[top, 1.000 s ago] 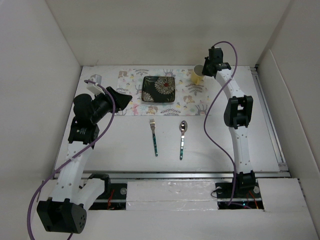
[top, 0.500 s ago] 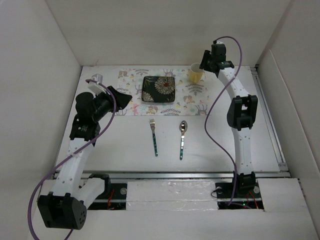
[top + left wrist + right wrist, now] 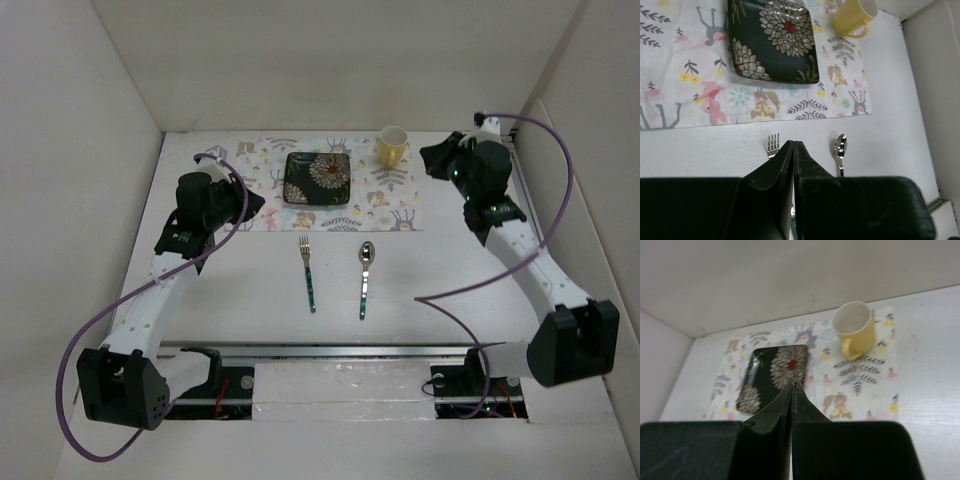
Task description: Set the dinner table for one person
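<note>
On the white dinner table (image 3: 250, 290) lies a patterned placemat (image 3: 390, 205). A dark floral square plate (image 3: 317, 177) sits on its middle and a yellow mug (image 3: 392, 146) stands on its far right corner. A fork (image 3: 308, 270) and a spoon (image 3: 365, 275) lie side by side on the bare table in front of the mat. My left gripper (image 3: 258, 198) hangs shut and empty above the mat's left end. My right gripper (image 3: 427, 156) is shut and empty, just right of the mug and apart from it. The left wrist view shows the fork (image 3: 772, 145) and spoon (image 3: 839, 152) either side of the shut gripper (image 3: 793, 143).
White walls enclose the table on the left, back and right. A metal rail (image 3: 360, 350) runs along the near edge by the arm bases. In the right wrist view the mug (image 3: 855, 327) and plate (image 3: 772, 375) lie beyond the shut gripper (image 3: 792, 385).
My right arm has drawn back from the mug to the right and risen, its jaws now shut. My left arm has straightened a little and its jaws have shut. The mug stands free.
</note>
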Controlling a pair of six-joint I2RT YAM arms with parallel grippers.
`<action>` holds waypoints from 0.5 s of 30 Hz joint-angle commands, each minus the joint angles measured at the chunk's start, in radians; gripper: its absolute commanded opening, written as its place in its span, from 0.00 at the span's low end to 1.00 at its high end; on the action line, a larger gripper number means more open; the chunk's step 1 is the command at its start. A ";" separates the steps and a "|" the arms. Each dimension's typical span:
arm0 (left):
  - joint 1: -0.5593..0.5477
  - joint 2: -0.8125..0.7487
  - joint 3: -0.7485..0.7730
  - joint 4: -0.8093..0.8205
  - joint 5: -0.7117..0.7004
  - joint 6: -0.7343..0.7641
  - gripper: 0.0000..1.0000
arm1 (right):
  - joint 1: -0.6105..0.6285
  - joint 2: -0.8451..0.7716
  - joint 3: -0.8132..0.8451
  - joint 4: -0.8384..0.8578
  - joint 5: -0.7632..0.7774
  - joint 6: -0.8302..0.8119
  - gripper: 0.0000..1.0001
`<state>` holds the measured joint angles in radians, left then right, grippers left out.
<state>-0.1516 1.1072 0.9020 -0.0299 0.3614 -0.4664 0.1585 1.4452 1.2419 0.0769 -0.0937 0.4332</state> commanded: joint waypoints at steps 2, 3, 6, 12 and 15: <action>-0.157 0.012 0.083 -0.070 -0.245 0.073 0.03 | 0.110 -0.175 -0.350 0.254 -0.022 0.072 0.04; -0.210 0.044 0.096 -0.099 -0.316 0.084 0.05 | 0.125 -0.219 -0.376 0.239 -0.005 0.064 0.06; -0.342 0.077 0.132 -0.191 -0.481 0.060 0.13 | 0.159 -0.290 -0.461 0.161 0.026 0.027 0.27; -0.355 -0.027 -0.165 -0.096 -0.466 -0.098 0.37 | 0.159 -0.517 -0.602 0.064 0.040 -0.004 0.47; -0.480 0.027 -0.241 -0.045 -0.596 -0.155 0.37 | 0.144 -0.594 -0.659 0.049 0.042 -0.024 0.47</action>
<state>-0.5453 1.0996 0.7158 -0.1204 -0.1131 -0.5354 0.3134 0.9001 0.6048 0.1120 -0.0738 0.4461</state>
